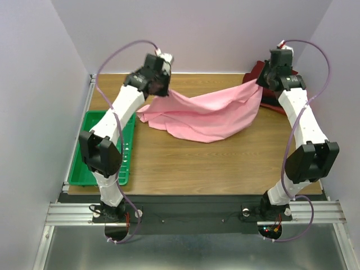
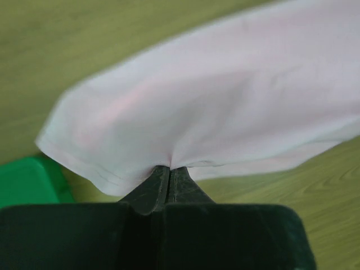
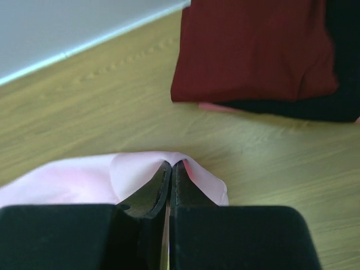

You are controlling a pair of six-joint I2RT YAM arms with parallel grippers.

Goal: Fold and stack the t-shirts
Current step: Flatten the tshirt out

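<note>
A light pink t-shirt hangs stretched between my two grippers above the table's far half, its lower part sagging onto the wood. My left gripper is shut on the shirt's left end; in the left wrist view the cloth is pinched at my left gripper's tips. My right gripper is shut on the right end, where the pink cloth folds over my right gripper's tips. A folded dark red t-shirt lies on a black one at the far right corner.
A green plastic tray stands along the table's left edge, beside the left arm. The folded stack sits behind the right arm near the back wall. Bare wood table spreads in front of the pink shirt.
</note>
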